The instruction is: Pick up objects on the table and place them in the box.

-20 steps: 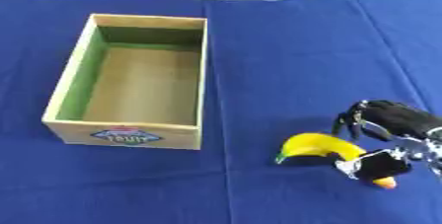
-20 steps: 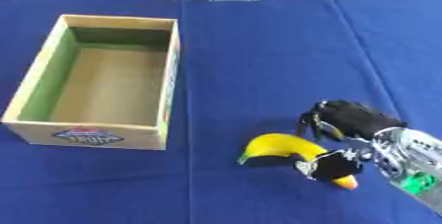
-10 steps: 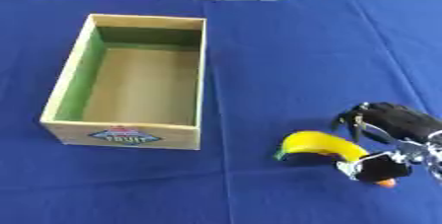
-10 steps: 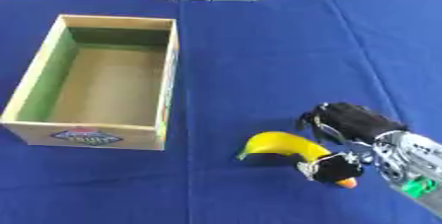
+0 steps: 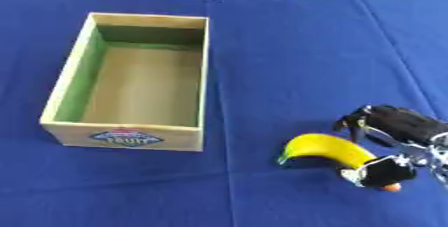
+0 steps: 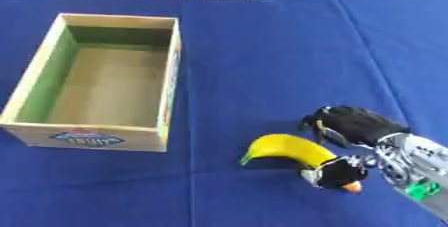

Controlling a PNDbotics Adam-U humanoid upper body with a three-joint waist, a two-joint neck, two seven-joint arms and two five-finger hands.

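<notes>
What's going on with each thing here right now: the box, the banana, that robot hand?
box: open on top, nothing inside, upright on the blue cloth.
banana: lying on the cloth, outside the box, right of it.
right hand: at the banana's right end, fingers wide open.
left hand: not in view.

Bare tabletop (image 5: 289, 46) lies open between the banana (image 5: 325, 148) at five o'clock and the box (image 5: 203, 78) at ten o'clock. Only the box's near-side wall stands between; its inside holds nothing.
</notes>
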